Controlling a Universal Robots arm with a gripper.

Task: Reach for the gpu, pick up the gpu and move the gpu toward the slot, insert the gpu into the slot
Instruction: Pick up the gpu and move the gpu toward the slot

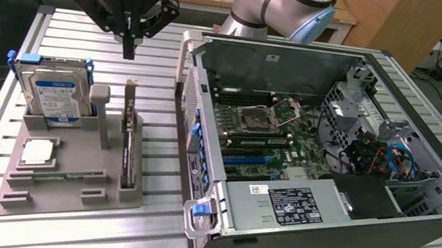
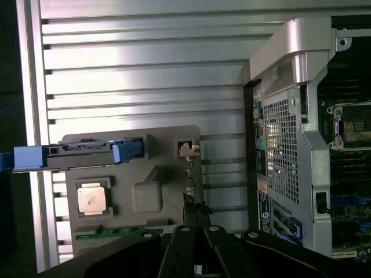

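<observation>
open pc case (image 1: 329, 184) on tabletop (image 1: 46, 236), slot (image 1: 244, 160) inside. gray holder (image 1: 67, 196) beside it has gpu (image 1: 129, 149) standing on edge. my gripper (image 1: 129, 50) hovers above, fingers together, empty. card prob light, stiff, fragile; i'd pinch the top edge.

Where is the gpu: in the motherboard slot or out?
Out: the gpu stands on edge in the grey holder, beside the computer case.

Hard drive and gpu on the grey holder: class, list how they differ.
The hard drive is thick, silver, blue-labelled; the gpu is a thin dark card. The hard drive sits in a blue frame; the gpu has none. Both stand on edge in the grey holder.
</observation>
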